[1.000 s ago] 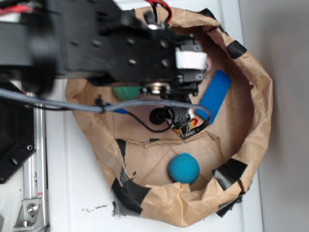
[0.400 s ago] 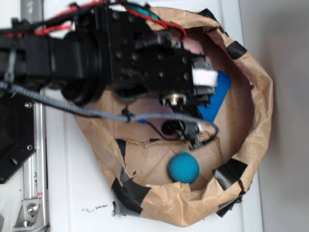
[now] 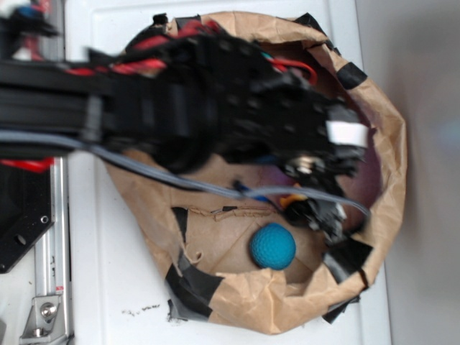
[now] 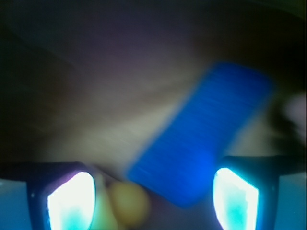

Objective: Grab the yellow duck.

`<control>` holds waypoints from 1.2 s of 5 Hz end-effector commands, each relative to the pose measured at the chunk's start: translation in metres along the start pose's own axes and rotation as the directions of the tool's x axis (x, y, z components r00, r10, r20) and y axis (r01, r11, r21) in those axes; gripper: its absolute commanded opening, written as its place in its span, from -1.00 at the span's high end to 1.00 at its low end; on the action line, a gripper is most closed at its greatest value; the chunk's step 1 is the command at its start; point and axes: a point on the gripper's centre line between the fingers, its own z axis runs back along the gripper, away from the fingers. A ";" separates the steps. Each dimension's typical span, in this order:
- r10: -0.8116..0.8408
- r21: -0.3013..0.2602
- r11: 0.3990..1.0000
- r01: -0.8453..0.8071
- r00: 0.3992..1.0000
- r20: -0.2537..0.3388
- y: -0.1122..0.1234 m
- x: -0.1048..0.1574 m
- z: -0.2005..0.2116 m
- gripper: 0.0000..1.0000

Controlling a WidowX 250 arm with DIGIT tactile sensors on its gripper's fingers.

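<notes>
Much hidden or smeared by motion.
Blurred black robot arm (image 3: 215, 108) covering most of the crumpled brown paper basket (image 3: 384, 180); small rounded yellow duck (image 4: 125, 206) soft, cut by wrist view's lower edge; flat blue rectangular block (image 4: 204, 143) smeared.

Quick tally from what's visible: one crumpled brown paper bag with black tape patches (image 3: 237, 302) filling the middle of the exterior view, and one dimpled teal ball (image 3: 273, 246) sitting low in the centre of it. The blurry wrist view adds one flat blue rectangular block (image 4: 201, 139) running from right of centre down toward the bottom middle, plus one small rounded yellow shape (image 4: 128, 203) at the bottom edge, too blurred to call it the duck for sure. One black robot arm with red wires (image 3: 208, 108) stretches in from the left.
</notes>
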 end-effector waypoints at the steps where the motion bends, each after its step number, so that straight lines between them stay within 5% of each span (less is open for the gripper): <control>1: -0.101 -0.005 0.995 0.101 0.995 -0.024 -0.019 -0.018 0.000 -1.00; 3: -0.101 -0.030 0.994 0.101 0.995 -0.005 -0.024 -0.020 0.017 -1.00; 4: -0.078 -0.031 0.996 0.079 0.997 0.012 -0.018 -0.014 0.014 1.00; 5: -0.058 -0.012 0.998 0.058 0.998 0.013 -0.011 -0.005 0.011 1.00; 6: -0.027 0.025 0.999 0.026 1.000 0.007 0.004 0.002 0.009 -0.97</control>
